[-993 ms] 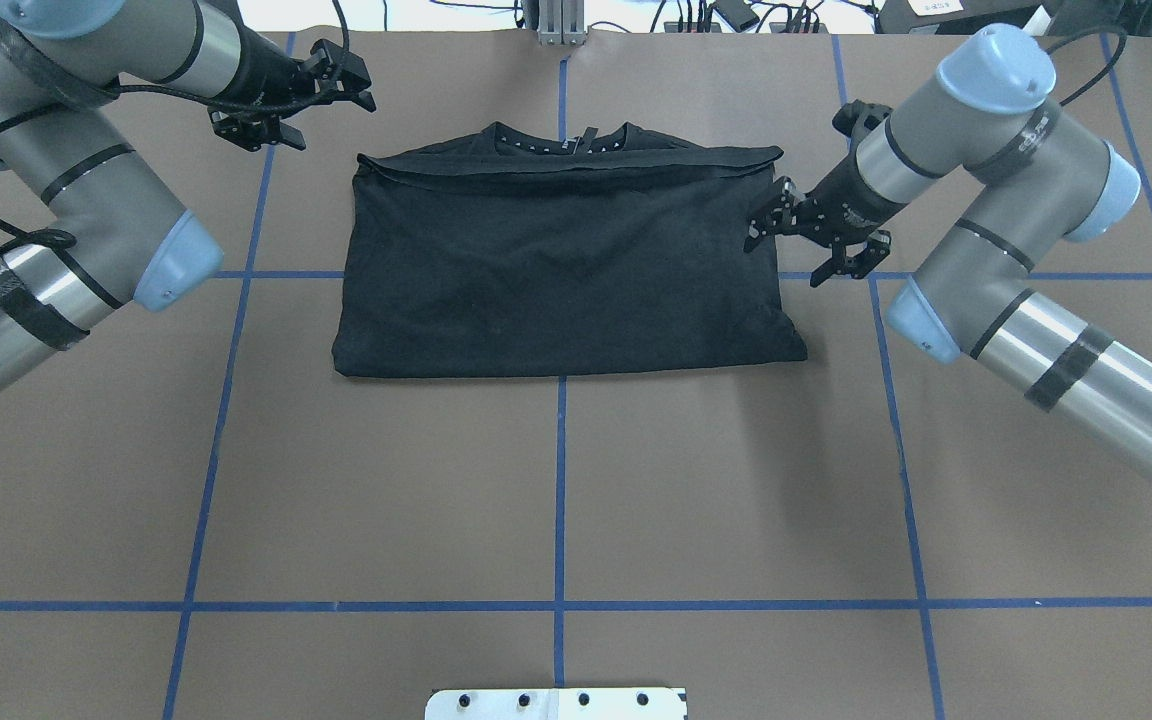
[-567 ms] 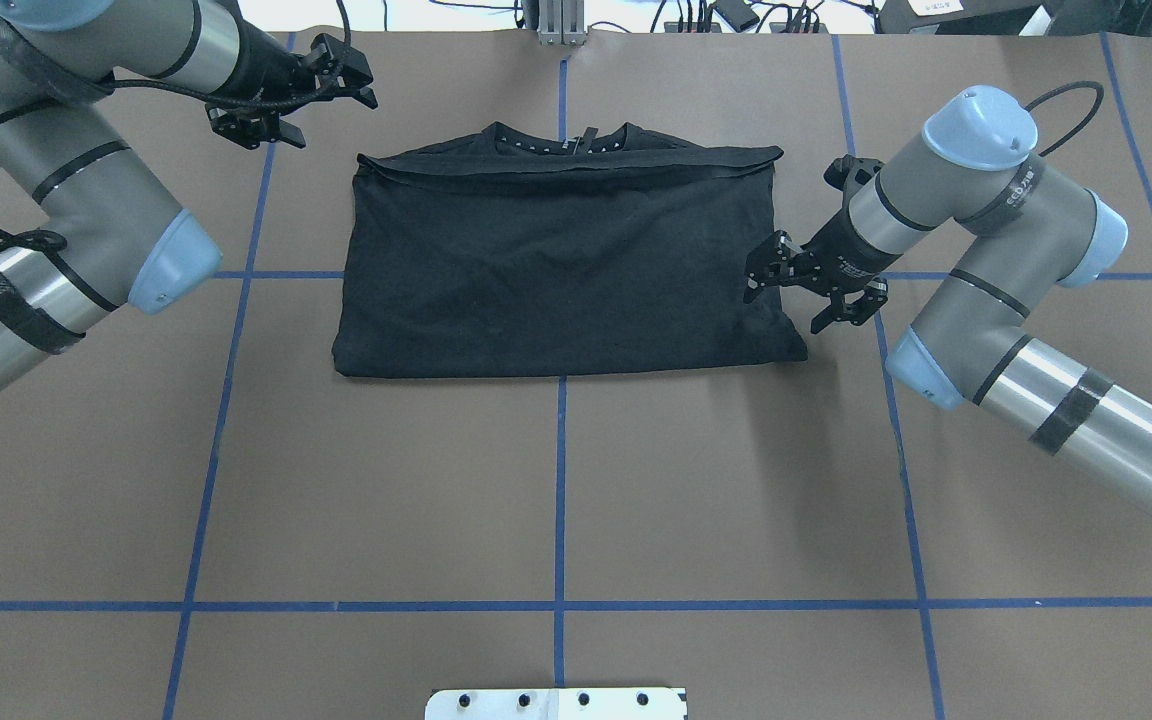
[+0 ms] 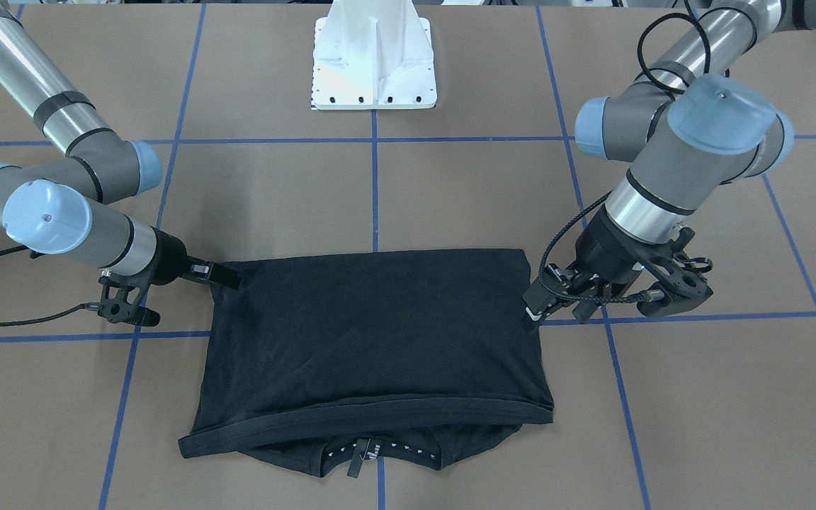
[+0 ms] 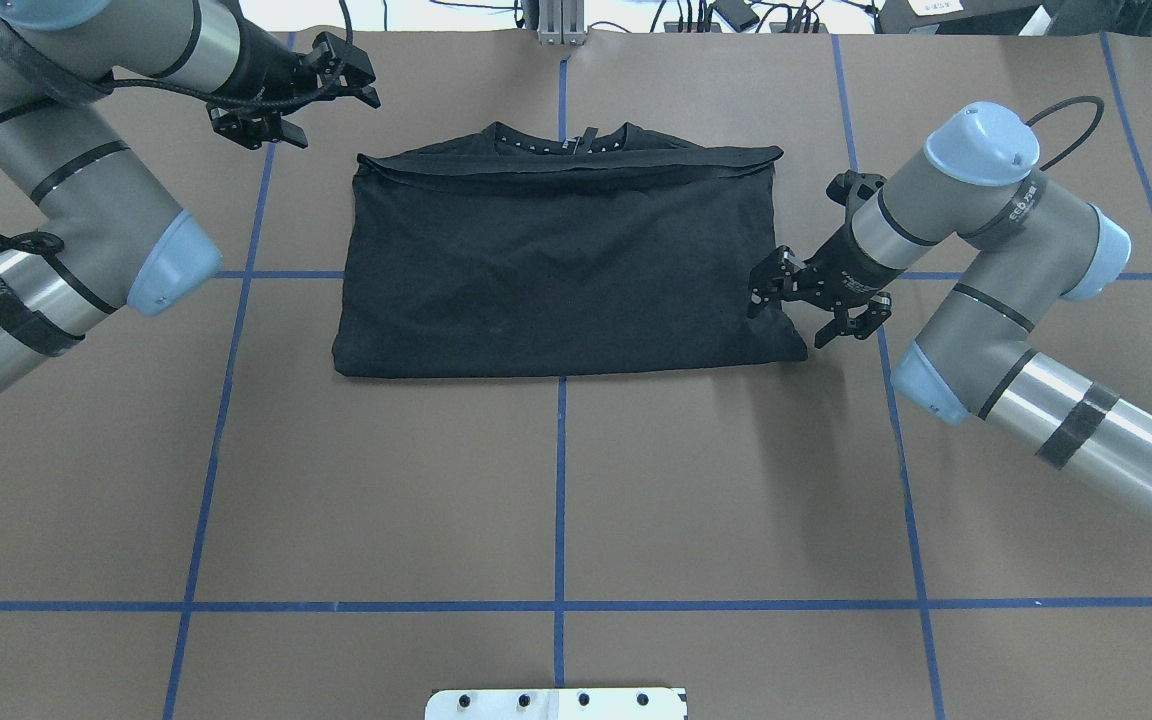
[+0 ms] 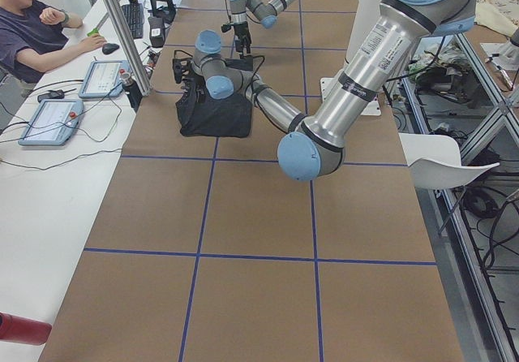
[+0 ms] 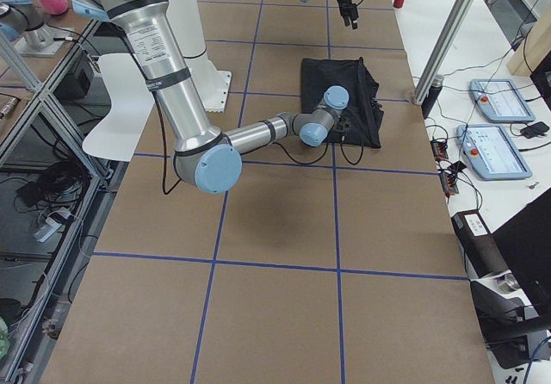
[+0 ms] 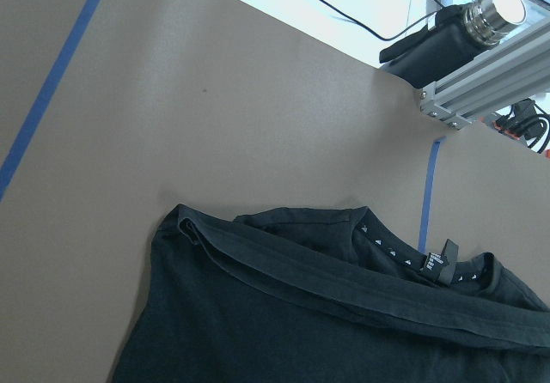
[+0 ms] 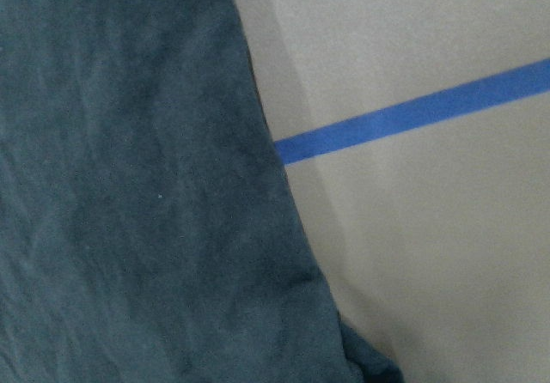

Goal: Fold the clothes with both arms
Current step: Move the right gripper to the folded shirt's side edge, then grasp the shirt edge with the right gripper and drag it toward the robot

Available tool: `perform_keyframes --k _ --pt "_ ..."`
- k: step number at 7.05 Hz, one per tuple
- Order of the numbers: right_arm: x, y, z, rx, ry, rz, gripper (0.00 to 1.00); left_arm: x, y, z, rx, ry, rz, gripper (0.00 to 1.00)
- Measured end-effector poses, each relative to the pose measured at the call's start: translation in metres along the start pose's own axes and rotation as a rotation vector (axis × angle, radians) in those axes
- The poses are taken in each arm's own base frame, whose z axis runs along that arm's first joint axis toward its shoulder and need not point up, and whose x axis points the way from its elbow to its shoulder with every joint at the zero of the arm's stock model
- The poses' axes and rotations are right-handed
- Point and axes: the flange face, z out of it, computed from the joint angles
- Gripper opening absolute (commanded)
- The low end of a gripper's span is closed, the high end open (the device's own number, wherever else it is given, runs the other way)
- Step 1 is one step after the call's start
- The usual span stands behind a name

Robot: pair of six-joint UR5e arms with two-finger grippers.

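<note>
T-shirt: black, lying flat on the far half of the brown counter, centred side to side. It is already doubled over, with the collar peeking out past the far edge and the fold facing the robot.
Long axis: running side to side across the counter, so the two short edges are facing the two arms.
Right claw: hanging down close to the shirt's right short edge, just by the near-right corner. Its jaws are standing wide apart, one finger over the cloth and one over bare counter, gripping nothing. Its wrist camera is showing only the cloth edge and a blue tape line, no fingers.
Direction from right claw: the shirt is lying to the robot's left of it, with the cloth edge passing between the jaws.
Left claw: hovering raised beyond the far-left corner, apart from the cloth, jaws parted and empty. Its wrist camera is looking down on that corner and the collar.
Nearer arm: the right one, clearly.
Coming move, as I judge it: the right claw is lining up to pinch the near-right corner, and that is calling for one finger slipping under the doubled layers.
Count: one T-shirt, two arms, two claws, one white pedestal.
</note>
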Motion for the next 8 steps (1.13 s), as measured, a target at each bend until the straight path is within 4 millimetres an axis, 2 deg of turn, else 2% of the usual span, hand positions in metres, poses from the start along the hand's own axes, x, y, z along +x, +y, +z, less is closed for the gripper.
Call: perform_keyframes --k 1,2,3,4,6,8 --pt "-0.0007 0.0023 0.0034 -0.003 0.003 -0.002 0.75 0.0001 0.0001 -0.0002 0.000 0.000 -0.001 1.00" --pt "-0.0015 0.0032 0.0046 -0.004 0.004 -0.003 0.42 0.0003 0.0000 -0.0004 0.000 0.001 -0.001 1.00" --pt "-0.0021 0.0037 0.0051 -0.004 0.004 -0.003 0.18 0.0005 -0.0002 -0.0007 0.001 0.001 -0.001 1.00" --pt "-0.0019 0.0029 0.0052 0.006 0.006 0.001 0.00 0.0006 -0.0002 -0.0007 0.001 0.001 -0.001 1.00" --pt "-0.0023 0.0019 0.0028 0.032 0.005 0.007 0.00 0.0006 -0.0002 -0.0007 0.001 0.001 -0.001 1.00" --pt "0.0009 0.0100 -0.0035 0.011 -0.006 0.005 0.00 0.0003 -0.0005 -0.0005 0.001 0.001 -0.002 1.00"
